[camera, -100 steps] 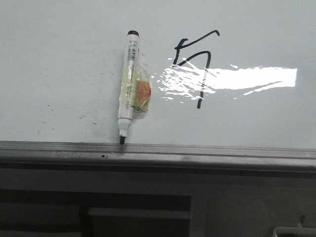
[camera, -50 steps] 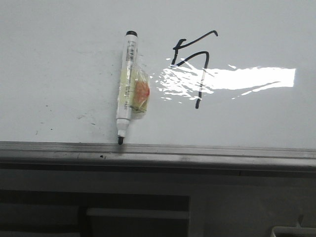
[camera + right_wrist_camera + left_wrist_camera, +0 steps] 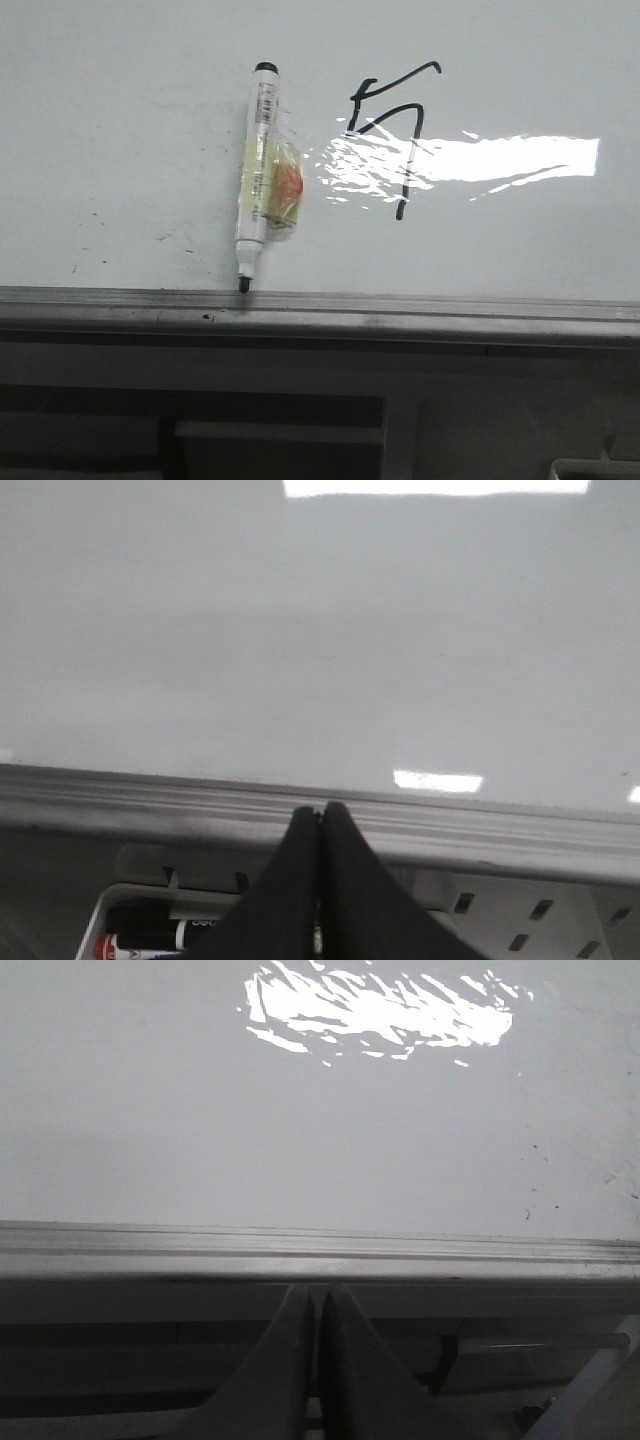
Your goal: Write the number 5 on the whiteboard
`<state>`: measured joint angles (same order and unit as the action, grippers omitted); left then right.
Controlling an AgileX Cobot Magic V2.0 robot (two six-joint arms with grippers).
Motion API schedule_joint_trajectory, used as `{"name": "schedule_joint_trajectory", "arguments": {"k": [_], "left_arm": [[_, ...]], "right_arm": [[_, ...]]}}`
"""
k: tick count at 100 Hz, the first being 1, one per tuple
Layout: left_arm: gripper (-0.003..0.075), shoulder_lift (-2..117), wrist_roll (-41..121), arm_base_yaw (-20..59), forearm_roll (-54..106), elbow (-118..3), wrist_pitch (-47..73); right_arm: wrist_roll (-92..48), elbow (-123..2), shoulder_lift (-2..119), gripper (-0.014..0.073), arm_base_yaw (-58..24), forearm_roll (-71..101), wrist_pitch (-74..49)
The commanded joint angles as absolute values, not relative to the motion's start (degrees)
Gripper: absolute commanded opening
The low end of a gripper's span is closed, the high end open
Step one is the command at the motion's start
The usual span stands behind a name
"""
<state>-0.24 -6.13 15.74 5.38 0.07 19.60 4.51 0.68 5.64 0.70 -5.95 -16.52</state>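
A crooked black number 5 [image 3: 392, 140] is drawn on the glossy whiteboard [image 3: 120, 120], partly across a bright glare patch. Left of it a white marker [image 3: 255, 170] lies on the board, uncapped tip touching the grey frame [image 3: 320, 310], with a yellowish wrapper stuck to its barrel. Neither gripper shows in the front view. In the left wrist view my left gripper [image 3: 319, 1295] is shut and empty, below the frame [image 3: 320, 1255]. In the right wrist view my right gripper [image 3: 321, 812] is also shut on nothing, at the frame [image 3: 150, 800] edge.
A white-rimmed tray [image 3: 520, 920] sits below the board's frame under my right gripper, with a red-and-black marker [image 3: 150, 942] lying in it. Dark specks [image 3: 95, 240] dot the board's lower left. Grey table structure [image 3: 280, 430] lies below the frame.
The front view has shifted very slightly between the earliest picture and now; the marker and the drawn 5 keep their places on the board.
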Motion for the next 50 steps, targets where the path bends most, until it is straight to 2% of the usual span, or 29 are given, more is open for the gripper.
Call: {"name": "schedule_joint_trajectory", "arguments": {"k": [1, 29, 50], "left_arm": [[-0.0020, -1.66, -6.20, 15.53, 6.13, 1.30, 17.29], [-0.0020, -1.66, -6.20, 15.53, 6.13, 1.30, 17.29], [-0.0020, -1.66, -6.20, 15.53, 6.21, 1.30, 17.29]], "right_arm": [[5.05, 1.94, 6.22, -0.0063, 1.28, -8.68, -13.99], [4.94, 1.94, -1.78, -0.0063, 1.28, -8.93, -17.97], [4.81, 1.94, -1.56, -0.0063, 1.28, -9.01, -17.74]]}}
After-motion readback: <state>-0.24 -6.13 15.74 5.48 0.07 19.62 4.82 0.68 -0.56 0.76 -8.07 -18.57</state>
